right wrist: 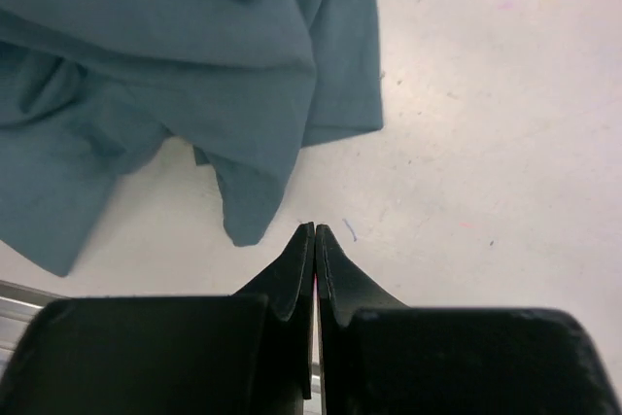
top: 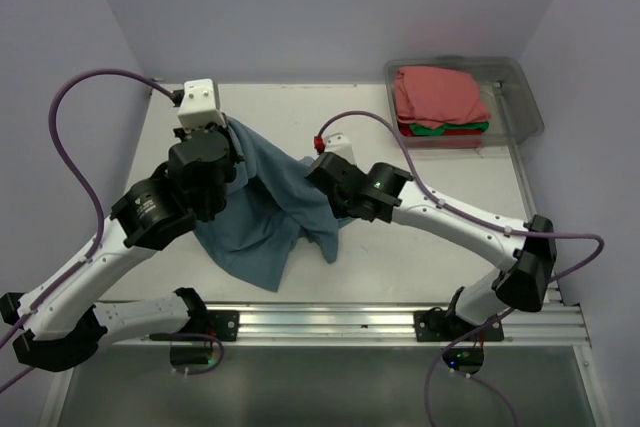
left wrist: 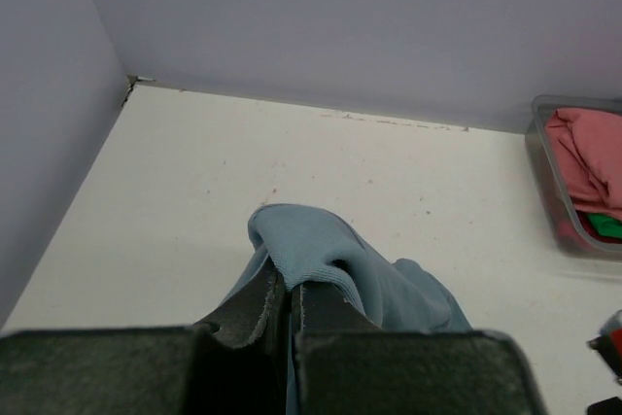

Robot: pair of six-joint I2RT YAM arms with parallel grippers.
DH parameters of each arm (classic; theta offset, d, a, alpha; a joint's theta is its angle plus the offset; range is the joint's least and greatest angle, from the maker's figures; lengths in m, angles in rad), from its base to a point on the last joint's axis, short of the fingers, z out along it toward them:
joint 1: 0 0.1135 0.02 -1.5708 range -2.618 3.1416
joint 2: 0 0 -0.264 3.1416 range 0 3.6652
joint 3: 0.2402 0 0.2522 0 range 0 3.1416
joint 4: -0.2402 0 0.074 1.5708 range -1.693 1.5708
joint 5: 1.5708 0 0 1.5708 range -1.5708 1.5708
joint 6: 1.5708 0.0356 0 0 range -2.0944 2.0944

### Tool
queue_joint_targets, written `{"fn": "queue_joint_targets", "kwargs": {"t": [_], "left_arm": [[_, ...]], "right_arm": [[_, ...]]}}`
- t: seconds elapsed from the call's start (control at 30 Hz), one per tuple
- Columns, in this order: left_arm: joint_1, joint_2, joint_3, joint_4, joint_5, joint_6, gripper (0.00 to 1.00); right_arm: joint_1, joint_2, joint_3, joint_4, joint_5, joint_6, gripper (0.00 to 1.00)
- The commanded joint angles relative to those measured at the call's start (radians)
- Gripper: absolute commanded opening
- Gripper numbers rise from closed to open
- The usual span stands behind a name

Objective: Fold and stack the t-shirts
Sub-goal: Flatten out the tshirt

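My left gripper point(top: 226, 131) is shut on an edge of the slate-blue t-shirt point(top: 262, 217) and holds it up, so the cloth drapes down to the table in a crumpled sheet. The left wrist view shows the fabric point(left wrist: 326, 252) pinched between the shut fingers of that gripper point(left wrist: 290, 285). My right gripper point(top: 335, 209) hovers over the shirt's right side; in its wrist view the gripper point(right wrist: 315, 230) is shut and empty, just off the shirt's hem point(right wrist: 243, 211). Folded salmon-pink point(top: 438, 95), green point(top: 428, 129) and red point(top: 468, 134) t-shirts lie stacked in the bin.
A clear plastic bin point(top: 522, 99) stands at the table's far right corner; it also shows in the left wrist view point(left wrist: 542, 167). An aluminium rail point(top: 400, 322) runs along the near edge. Purple walls close the back and sides.
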Motion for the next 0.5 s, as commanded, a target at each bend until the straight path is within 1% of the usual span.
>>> {"fn": "queue_joint_targets", "kwargs": {"t": [0.0,0.03,0.07,0.1,0.13,0.17,0.2,0.23,0.33,0.47], "left_arm": [[0.000,-0.019,-0.001,0.031,-0.022,-0.026,0.00],[0.000,-0.020,-0.001,0.031,-0.020,-0.029,0.00],[0.000,-0.027,0.000,0.031,-0.020,-0.031,0.00],[0.000,-0.027,0.005,0.028,-0.011,-0.032,0.00],[-0.001,-0.031,0.008,0.028,-0.009,-0.032,0.00],[-0.001,-0.033,0.011,0.028,-0.005,-0.032,0.00],[0.000,-0.034,0.022,0.028,0.004,-0.031,0.00],[0.000,-0.034,0.028,0.027,0.009,-0.031,0.00],[0.000,-0.025,0.080,0.016,0.050,-0.023,0.00],[-0.001,0.003,0.172,0.036,0.152,0.029,0.00]], "right_arm": [[-0.023,-0.049,0.034,-0.056,0.102,-0.038,0.00],[-0.031,-0.043,0.028,-0.050,0.091,-0.042,0.00],[-0.049,-0.034,0.025,-0.045,0.083,-0.043,0.05],[-0.060,-0.028,0.021,-0.030,0.071,-0.044,0.12],[-0.091,-0.011,0.008,-0.018,0.059,-0.047,0.38],[-0.109,-0.003,0.004,-0.004,0.039,-0.049,0.45],[-0.131,0.003,-0.004,0.034,-0.016,-0.053,0.50],[-0.173,0.018,-0.015,0.056,-0.050,-0.055,0.58],[-0.223,0.041,-0.018,0.127,-0.130,-0.061,0.62],[-0.246,0.116,0.002,0.179,-0.196,-0.082,0.62]]}}
